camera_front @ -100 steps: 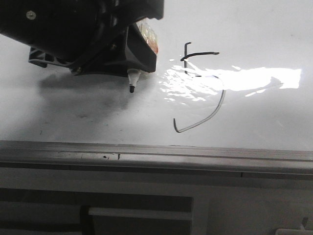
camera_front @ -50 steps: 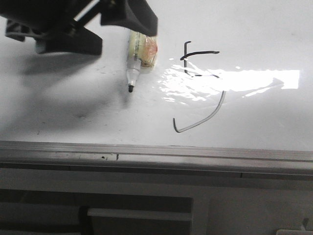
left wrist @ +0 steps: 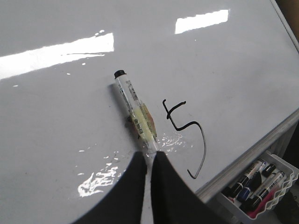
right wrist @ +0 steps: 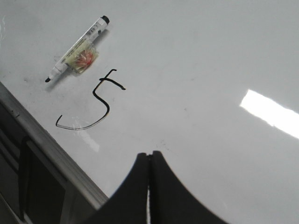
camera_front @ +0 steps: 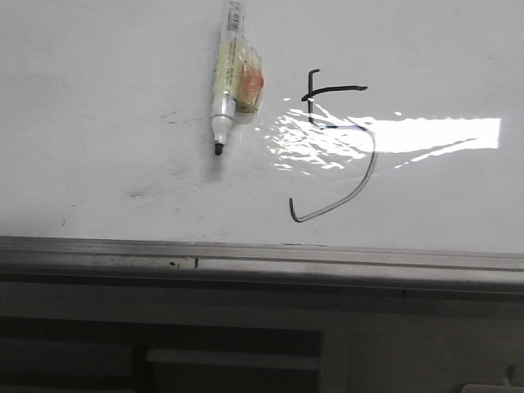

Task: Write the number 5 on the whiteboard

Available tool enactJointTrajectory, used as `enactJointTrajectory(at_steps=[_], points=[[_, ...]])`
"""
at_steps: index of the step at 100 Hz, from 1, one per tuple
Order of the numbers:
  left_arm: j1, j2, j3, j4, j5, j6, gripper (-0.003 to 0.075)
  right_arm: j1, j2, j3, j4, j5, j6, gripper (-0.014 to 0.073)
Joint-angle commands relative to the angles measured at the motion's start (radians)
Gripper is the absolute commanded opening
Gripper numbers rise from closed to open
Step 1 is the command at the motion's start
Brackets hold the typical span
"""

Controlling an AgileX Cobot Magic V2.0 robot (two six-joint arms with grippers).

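The number 5 is drawn in thin black line on the whiteboard, with stem, top bar and a hooked belly; it also shows in both wrist views. A clear marker with a yellowish pad taped to it lies flat on the board just left of the figure, tip toward the front rail. No gripper appears in the front view. My left gripper is drawn back clear of the marker, jaws a narrow gap apart, holding nothing. My right gripper is shut and empty, away from the marker.
A grey metal rail runs along the board's front edge. A white tray with several markers sits below the rail on one side. Bright glare patches lie across the board near the figure.
The left gripper let go of the marker, rose and pulled back out of the front view. The marker now lies on the board. The drawn figure is unchanged.
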Motion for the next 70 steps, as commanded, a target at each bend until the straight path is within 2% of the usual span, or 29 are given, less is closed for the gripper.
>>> enactJointTrajectory(at_steps=[1, 70], points=[[0.001, -0.038, 0.008, 0.003, -0.063, 0.001, -0.002, -0.004, -0.051, 0.002, -0.029, -0.08, 0.01, -0.0063], [0.001, -0.076, 0.091, 0.003, -0.091, 0.001, -0.002, -0.004, -0.077, 0.011, -0.029, -0.061, 0.01, -0.0063]])
